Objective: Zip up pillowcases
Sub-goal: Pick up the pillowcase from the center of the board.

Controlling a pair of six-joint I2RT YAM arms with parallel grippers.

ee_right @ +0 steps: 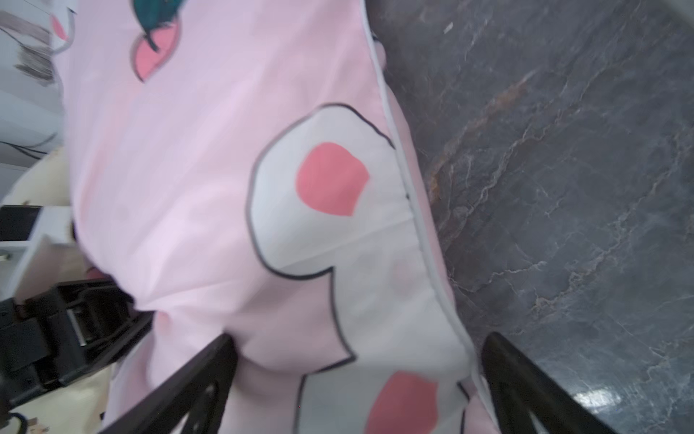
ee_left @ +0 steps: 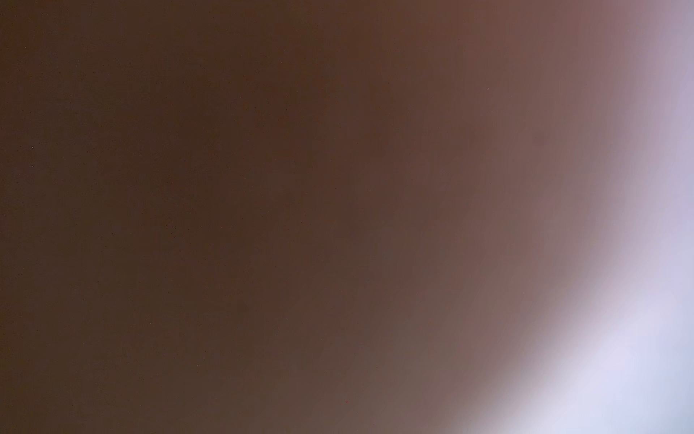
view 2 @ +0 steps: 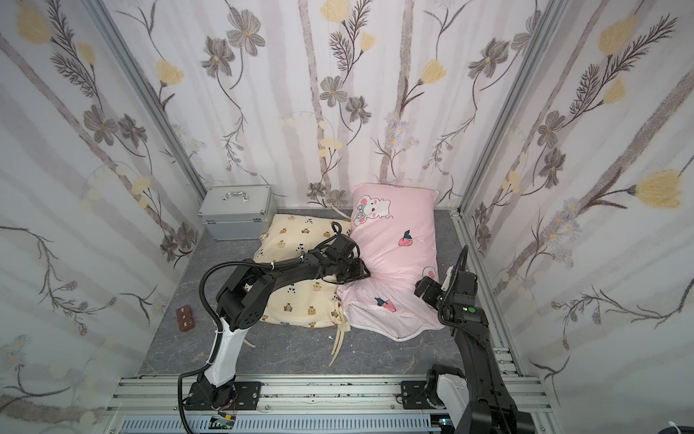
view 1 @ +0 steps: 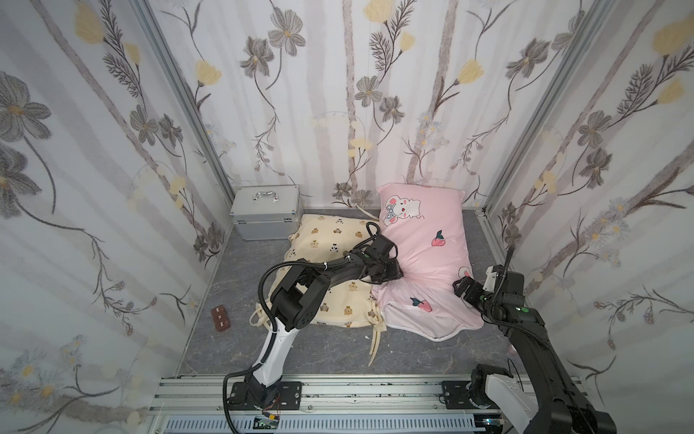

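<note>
We read no text, label, brand or number in any view. On the grey marbled tabletop (view 1: 240, 285), the small brown rectangular block (view 1: 221, 318) carries pale marks, too small for us to read. The pink stuffed pillowcase (view 1: 432, 225) bears cartoon pictures only.

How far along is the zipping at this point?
Done: nothing visibly zipped. In hand: left gripper presses into puckered fabric on the pink pillowcase; open right gripper straddles its piped edge. Remaining: the pink one's slack near end looks unclosed; no zipper shows on the cream pillowcase, so its state is unclear.
</note>
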